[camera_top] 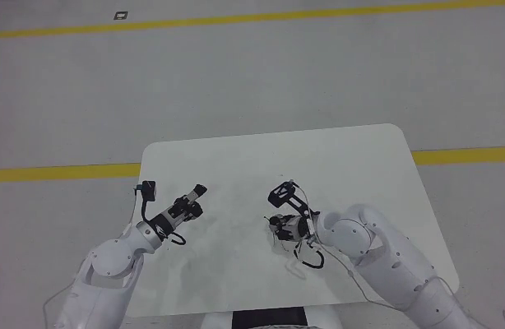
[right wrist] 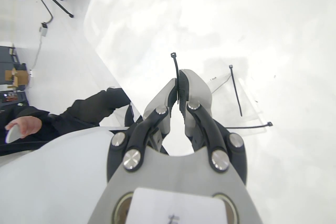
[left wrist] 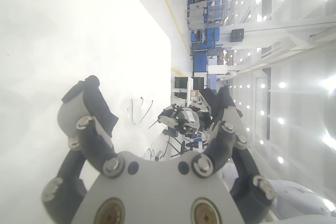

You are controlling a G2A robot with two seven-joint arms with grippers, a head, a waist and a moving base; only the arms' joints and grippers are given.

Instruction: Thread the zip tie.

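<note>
Zip tie [right wrist: 175,64], thin and black, is pinched between the closed fingers of the right gripper [right wrist: 180,81]. Its head end sticks out past the fingertips, above the bench [camera_top: 343,156] near the middle and toward the near edge. Two spare zip ties [right wrist: 235,90] lie just beside it on a clear plastic sheet [right wrist: 252,114]. Left gripper [left wrist: 157,89] is spread wide, holding nothing, nearer the bench's left edge.

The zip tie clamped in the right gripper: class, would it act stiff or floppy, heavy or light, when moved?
Probably springy: the zip tie stands clear of the right gripper with only a slight curve. Likely very light, being so thin.
</note>
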